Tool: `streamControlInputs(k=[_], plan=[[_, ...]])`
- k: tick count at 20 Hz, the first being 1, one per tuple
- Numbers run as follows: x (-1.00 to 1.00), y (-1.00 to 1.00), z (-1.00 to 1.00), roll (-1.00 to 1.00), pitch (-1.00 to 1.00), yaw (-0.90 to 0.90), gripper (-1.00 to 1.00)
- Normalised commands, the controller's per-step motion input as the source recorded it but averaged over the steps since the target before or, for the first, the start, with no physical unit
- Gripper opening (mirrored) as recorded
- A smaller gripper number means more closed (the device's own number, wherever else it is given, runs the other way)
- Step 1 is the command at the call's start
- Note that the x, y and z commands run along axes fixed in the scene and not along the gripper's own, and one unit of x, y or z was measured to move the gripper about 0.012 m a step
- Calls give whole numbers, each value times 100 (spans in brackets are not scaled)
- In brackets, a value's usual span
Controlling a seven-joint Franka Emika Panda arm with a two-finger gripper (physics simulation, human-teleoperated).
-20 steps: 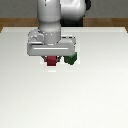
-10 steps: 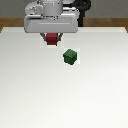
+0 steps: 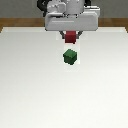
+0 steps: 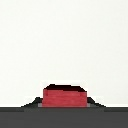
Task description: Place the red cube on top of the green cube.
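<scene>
The pincer (image 3: 71, 38) has lifted the red cube (image 3: 71, 37) off the table.

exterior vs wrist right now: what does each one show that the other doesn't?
Only the exterior view shows the green cube resting on the white table, apart from and below the end effector, plus the arm's body above. Only the wrist view gives a close look at the red cube's top and front face against the end effector's dark parts; no green cube appears there. Both show the red cube held in the end effector, lifted off the table.
</scene>
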Motion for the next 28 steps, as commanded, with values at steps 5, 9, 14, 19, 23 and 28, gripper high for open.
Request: streamControlInputs(k=[5, 9, 14, 19, 23, 28], plan=[[-40, 0, 0, 0, 0, 0, -100], [-25, -25, 0, 0, 0, 0, -100], [-20, 20, 0, 0, 0, 0, -100], [-20, 0, 0, 0, 0, 0, -100], [0, 0, -25, 0, 0, 0, -100], [0, 0, -100, 0, 0, 0, -100]])
